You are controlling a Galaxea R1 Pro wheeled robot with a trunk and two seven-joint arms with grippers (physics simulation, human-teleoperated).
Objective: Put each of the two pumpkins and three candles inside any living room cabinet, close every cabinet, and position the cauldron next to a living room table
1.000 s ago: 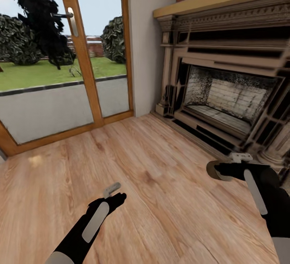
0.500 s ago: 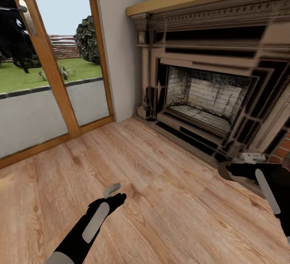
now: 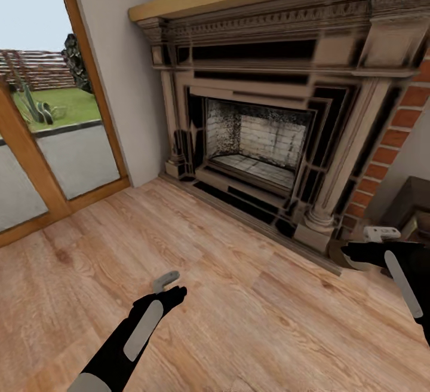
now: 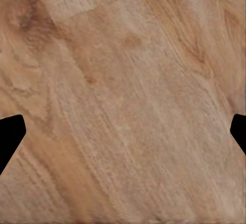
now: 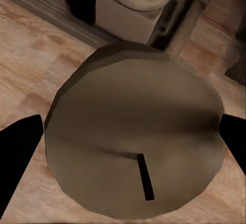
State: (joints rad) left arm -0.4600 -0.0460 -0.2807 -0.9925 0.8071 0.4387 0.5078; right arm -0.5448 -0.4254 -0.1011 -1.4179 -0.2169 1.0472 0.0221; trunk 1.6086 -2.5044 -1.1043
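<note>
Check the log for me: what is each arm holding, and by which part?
The right gripper holds a candle, its fingers clamping its round sides. The left gripper holds nothing.

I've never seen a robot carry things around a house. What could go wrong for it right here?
1. The squat tan round candle sits between the right tool's fingers; if the grip is loose, it might slip onto the wooden plank floor.
2. That arm hangs near the carved stone fireplace; turning could clip its column base.

Floor [image 3: 227, 296] lay open around the left tool [image 3: 170, 281]; fireplace [image 3: 263, 141] column base [image 3: 319, 224] crowded the right tool [image 3: 352, 254].
</note>
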